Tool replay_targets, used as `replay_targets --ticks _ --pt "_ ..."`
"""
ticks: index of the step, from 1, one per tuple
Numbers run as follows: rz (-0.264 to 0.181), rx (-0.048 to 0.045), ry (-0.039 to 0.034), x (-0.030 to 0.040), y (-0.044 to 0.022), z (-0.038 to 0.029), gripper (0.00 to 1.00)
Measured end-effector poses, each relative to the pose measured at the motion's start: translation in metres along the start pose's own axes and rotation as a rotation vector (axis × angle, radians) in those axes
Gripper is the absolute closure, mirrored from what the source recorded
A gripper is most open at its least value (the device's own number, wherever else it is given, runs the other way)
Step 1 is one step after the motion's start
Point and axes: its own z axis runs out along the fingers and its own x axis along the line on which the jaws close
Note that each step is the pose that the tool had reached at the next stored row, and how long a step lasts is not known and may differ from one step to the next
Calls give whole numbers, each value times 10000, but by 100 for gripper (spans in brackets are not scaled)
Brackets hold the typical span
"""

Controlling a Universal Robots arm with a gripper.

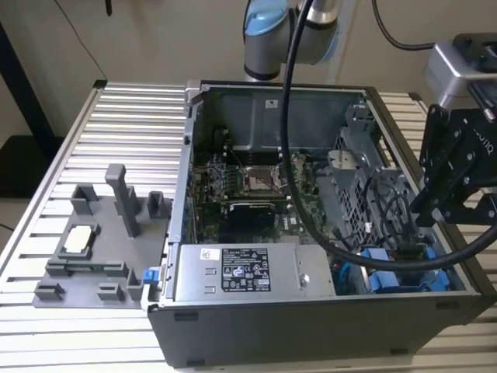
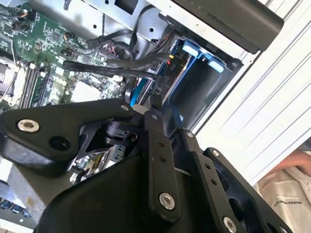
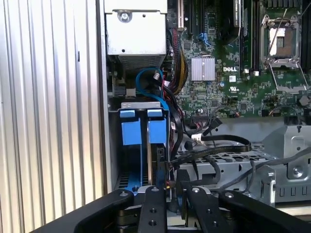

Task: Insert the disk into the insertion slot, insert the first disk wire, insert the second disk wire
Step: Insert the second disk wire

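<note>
The tool (image 3: 170,194) holds nothing, its fingers a little apart near the disk (image 3: 156,141), which already sits upright in the slot (image 3: 114,145)

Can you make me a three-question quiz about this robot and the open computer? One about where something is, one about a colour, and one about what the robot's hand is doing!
1. Where is the gripper?
A. Over the grey fixture tray
B. Down inside the computer case by the blue disk frames
C. Up above the processor socket

2. What colour are the plastic disk frames?
A. Blue
B. Red
C. Yellow

3. What are the gripper's fingers doing?
A. Spread wide in open air
B. Carrying the power-supply box
C. Held a little apart, with nothing between them

Answers:
1 B: the exterior view puts it at the case's right end, beside the blue frames.
2 A: both wrist views show bright blue tabs.
3 C: in the second wrist view the fingertips are a little apart, holding nothing, at the frames' edge.
</note>
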Motion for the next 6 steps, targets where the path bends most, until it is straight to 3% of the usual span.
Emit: replay_targets --ticks 6 --pt "0 0 13 0 0 -1 76"
